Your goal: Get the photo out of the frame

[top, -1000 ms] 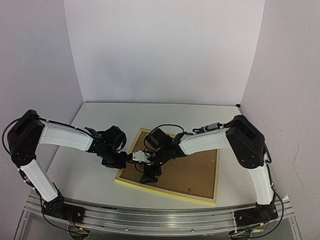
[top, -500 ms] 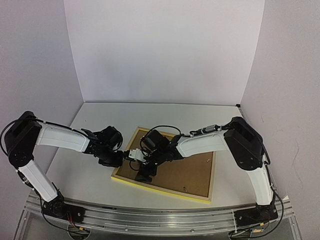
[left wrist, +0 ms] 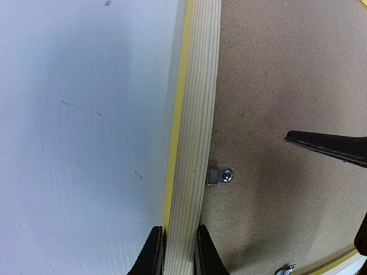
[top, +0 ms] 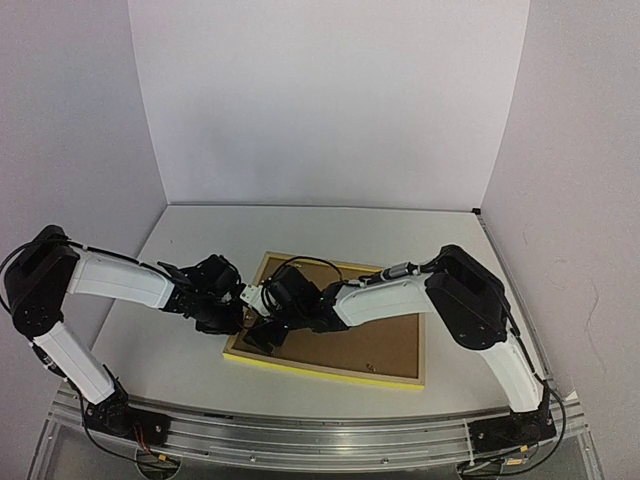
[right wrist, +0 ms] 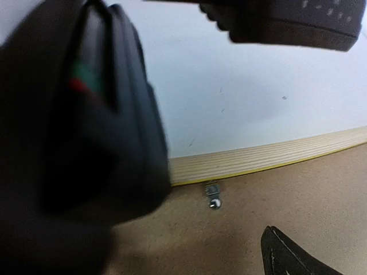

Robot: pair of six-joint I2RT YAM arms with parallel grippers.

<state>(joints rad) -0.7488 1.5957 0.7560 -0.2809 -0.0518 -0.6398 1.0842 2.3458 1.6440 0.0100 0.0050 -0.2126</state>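
Note:
The yellow frame (top: 320, 368) lies face down on the table, with its brown backing board (top: 370, 335) upward. The photo is hidden under the board. My left gripper (top: 238, 312) is shut on the frame's left wooden rail (left wrist: 195, 143), one finger on each side of it (left wrist: 176, 258). My right gripper (top: 262, 335) is open and hovers over the board's left end. One of its fingertips (right wrist: 287, 258) shows just inside the rail (right wrist: 264, 157). A small metal retaining clip (right wrist: 213, 195) sits on the board at the rail; it also shows in the left wrist view (left wrist: 221, 176).
More metal clips sit along the board's near edge (top: 372, 368) and lower left corner (left wrist: 285, 269). White walls close the table at the back and both sides. The two grippers are close together at the frame's left edge.
The frame has slid left and turned slightly, held by my left gripper. My right gripper has moved left across the board toward the left rail.

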